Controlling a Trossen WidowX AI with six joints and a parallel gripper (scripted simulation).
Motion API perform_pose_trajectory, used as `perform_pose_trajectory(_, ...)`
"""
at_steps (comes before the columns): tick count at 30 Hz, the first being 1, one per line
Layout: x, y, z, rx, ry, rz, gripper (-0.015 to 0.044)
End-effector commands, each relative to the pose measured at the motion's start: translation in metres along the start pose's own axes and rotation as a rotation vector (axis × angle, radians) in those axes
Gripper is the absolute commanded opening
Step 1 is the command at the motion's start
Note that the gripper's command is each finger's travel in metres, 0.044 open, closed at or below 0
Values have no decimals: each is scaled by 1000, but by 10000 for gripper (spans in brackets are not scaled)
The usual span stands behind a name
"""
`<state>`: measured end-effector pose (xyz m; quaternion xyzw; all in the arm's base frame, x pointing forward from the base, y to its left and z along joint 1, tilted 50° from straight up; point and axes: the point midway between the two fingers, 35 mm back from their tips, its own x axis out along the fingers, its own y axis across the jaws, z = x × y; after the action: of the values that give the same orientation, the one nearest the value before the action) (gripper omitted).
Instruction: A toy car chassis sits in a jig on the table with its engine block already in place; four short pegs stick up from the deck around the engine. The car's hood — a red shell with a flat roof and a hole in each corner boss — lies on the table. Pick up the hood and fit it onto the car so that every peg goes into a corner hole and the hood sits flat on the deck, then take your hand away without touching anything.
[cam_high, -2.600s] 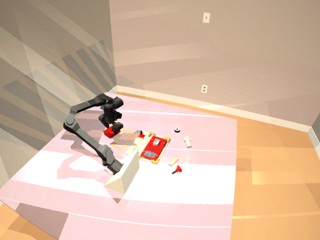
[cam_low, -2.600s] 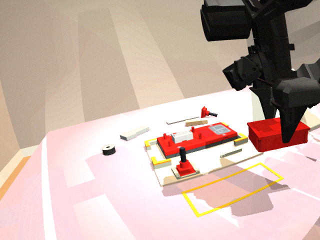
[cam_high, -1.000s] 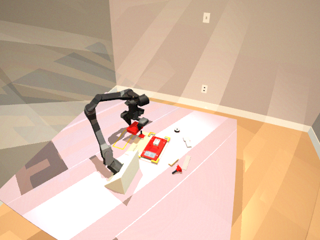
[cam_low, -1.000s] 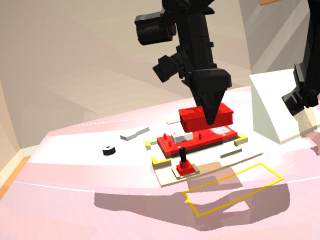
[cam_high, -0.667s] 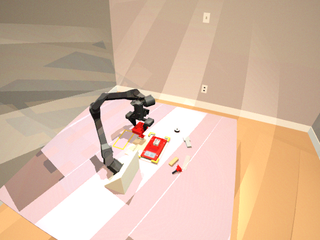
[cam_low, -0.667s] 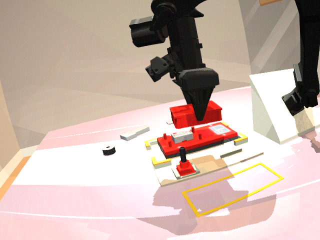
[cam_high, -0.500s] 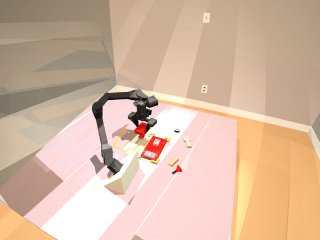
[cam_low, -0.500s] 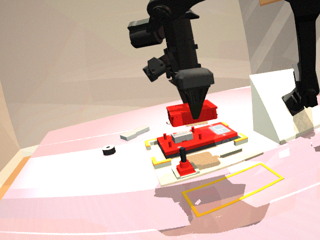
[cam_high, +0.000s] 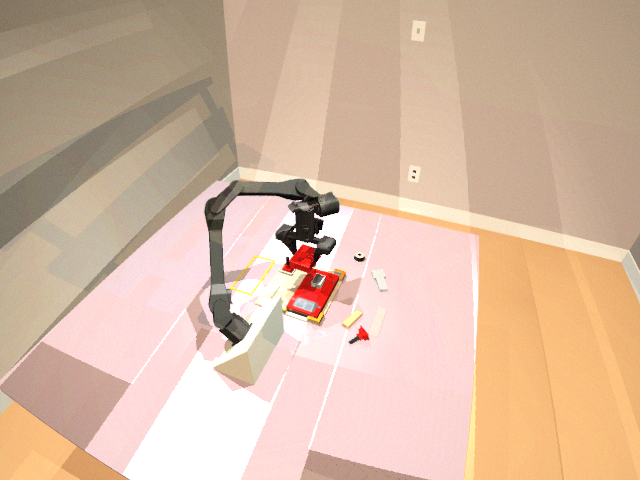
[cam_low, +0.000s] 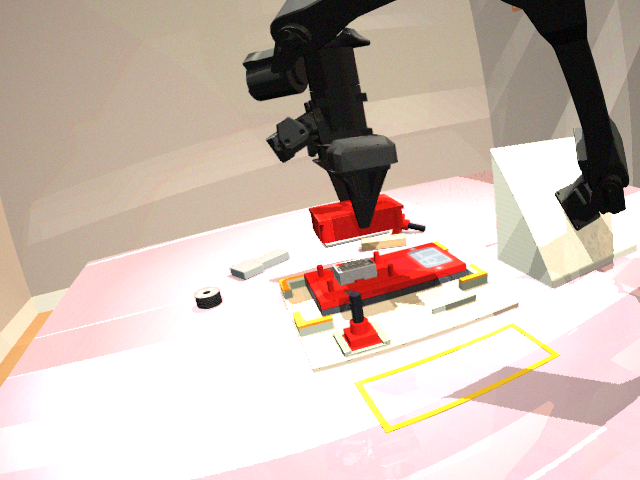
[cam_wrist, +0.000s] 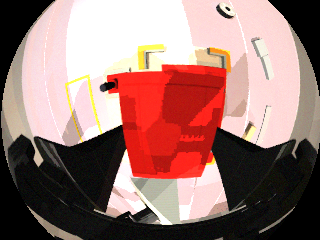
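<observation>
My gripper (cam_high: 305, 254) (cam_low: 363, 219) (cam_wrist: 170, 130) is shut on the red hood (cam_high: 303, 256) (cam_low: 341, 219) (cam_wrist: 170, 123) and holds it level in the air. The red chassis (cam_high: 309, 299) (cam_low: 403, 273) sits in its jig with yellow corner blocks (cam_low: 473, 277). The grey engine block (cam_high: 316, 280) (cam_low: 354, 269) is on the deck, with short red pegs (cam_low: 320, 269) around it. The hood hangs above the car's engine end and does not touch it. In the wrist view the hood hides the deck; the jig's corner blocks (cam_wrist: 151, 54) show beyond it.
A red toggle clamp (cam_low: 358, 330) (cam_high: 285, 267) stands on the jig board (cam_low: 330, 361). A black wheel (cam_low: 207, 298) (cam_high: 359, 256), a white block (cam_low: 258, 263) (cam_high: 379, 279), a wooden stick (cam_high: 352, 318), another clamp (cam_high: 361, 334), a yellow outline (cam_low: 471, 392) (cam_high: 244, 272) and a white wedge (cam_low: 537, 217) (cam_high: 258, 341) lie around.
</observation>
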<state>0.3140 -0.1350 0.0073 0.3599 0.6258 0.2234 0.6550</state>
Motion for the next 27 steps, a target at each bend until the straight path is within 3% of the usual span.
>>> perform_pose_trajectory(1, 1, -14, 1, -19, -1, -3, 0)
perform_pose_trajectory(16, 9, -42, 0, -52, 1, 4, 0)
perform_pose_trajectory(27, 54, -45, 1, -53, 0, 6, 0)
